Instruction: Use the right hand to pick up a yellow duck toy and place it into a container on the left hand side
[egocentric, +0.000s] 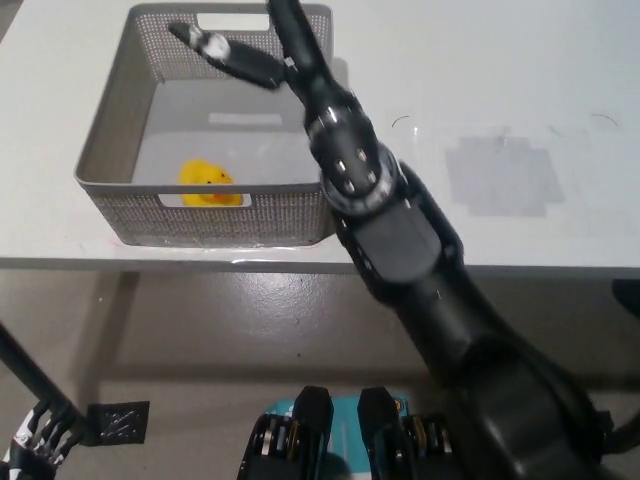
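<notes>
Looking at where things lie, you can treat the placing step as done: the yellow duck toy sits on the floor of the grey mesh container, close to its near wall and clear of any hand. Your right hand hovers above the container's far right corner with its fingers spread apart and nothing between them, one reaching out over the basket's interior. What remains, as I judge it, is the retreat: lift the black arm straight up first so the spread fingers clear the right rim, then draw it back toward the right over the white table. Watch the forearm, which crosses the near right corner of the container; a sideways sweep could nudge it. Your left hand rests low at the bottom left, below the table edge, and it is open and empty.
</notes>
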